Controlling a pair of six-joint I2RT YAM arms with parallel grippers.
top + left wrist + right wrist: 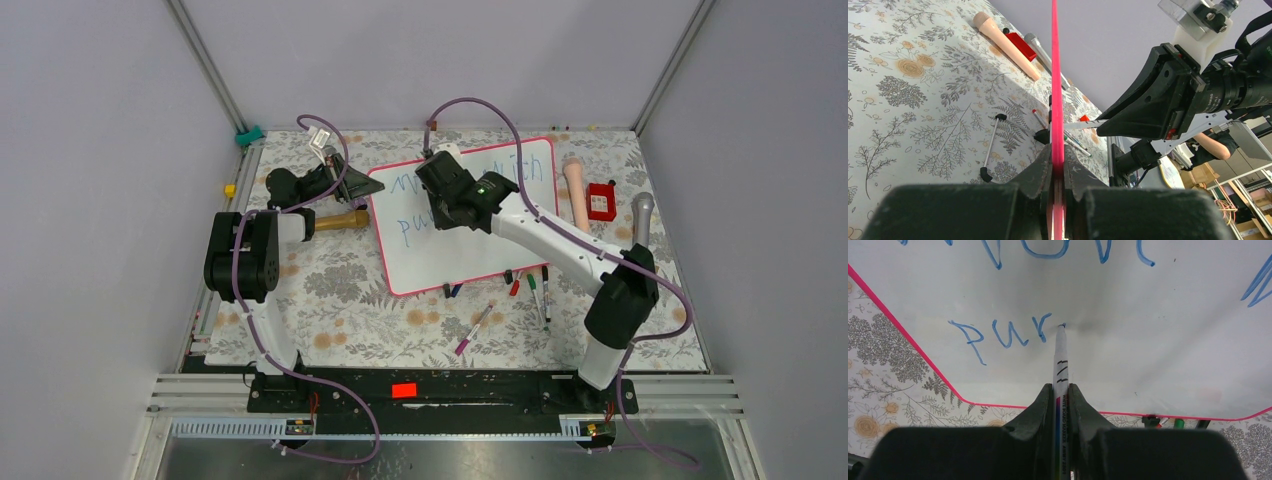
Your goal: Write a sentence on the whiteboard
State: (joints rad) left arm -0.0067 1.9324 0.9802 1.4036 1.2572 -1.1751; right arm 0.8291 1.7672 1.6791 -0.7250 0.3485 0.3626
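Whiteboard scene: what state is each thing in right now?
left gripper, shut on whiteboard rim
right gripper, shut on marker
whiteboard, partly written
sentence, unfinished; lower row reads "pur"
marker, uncapped, tip on board just after "r"
loose markers, lying on table

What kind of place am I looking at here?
Probably a robotics lab test cell: two robot arms mounted at a table, plain grey walls on metal framing around it, and a whiteboard with loose markers as props.
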